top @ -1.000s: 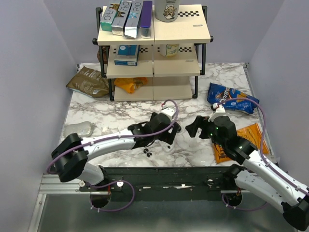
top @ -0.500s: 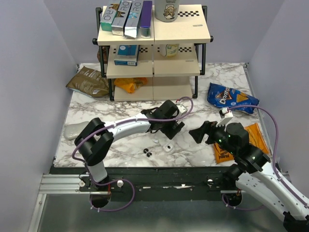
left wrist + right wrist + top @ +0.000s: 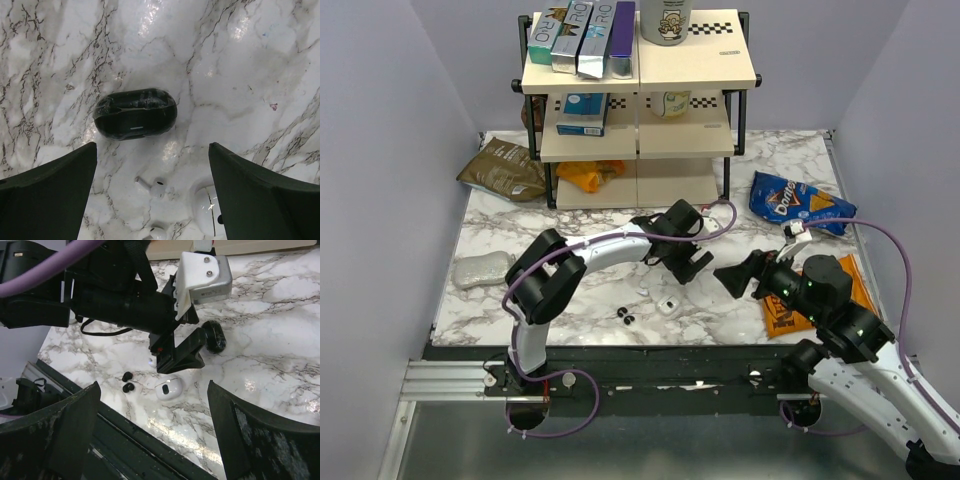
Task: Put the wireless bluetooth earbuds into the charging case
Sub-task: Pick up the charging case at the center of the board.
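Grey-veined white marble covers the desk (image 3: 582, 228), glossy enough to throw glare. Both hands stand wide and empty. The left hand (image 3: 152, 146) hangs tilted over the charging case (image 3: 135, 113), a smooth black oval pod with its shiny lid shut. The right hand (image 3: 154, 385) hovers near it. The earbuds (image 3: 626, 318), two tiny black rounded beads, lie loose together by the desk's front edge, apart from the case. A white case (image 3: 167, 388) and white stemmed buds (image 3: 155, 187) lie between them. Nothing is inserted yet. I'd guess the lid must be opened first, then each slippery bud needs a fine pinch.
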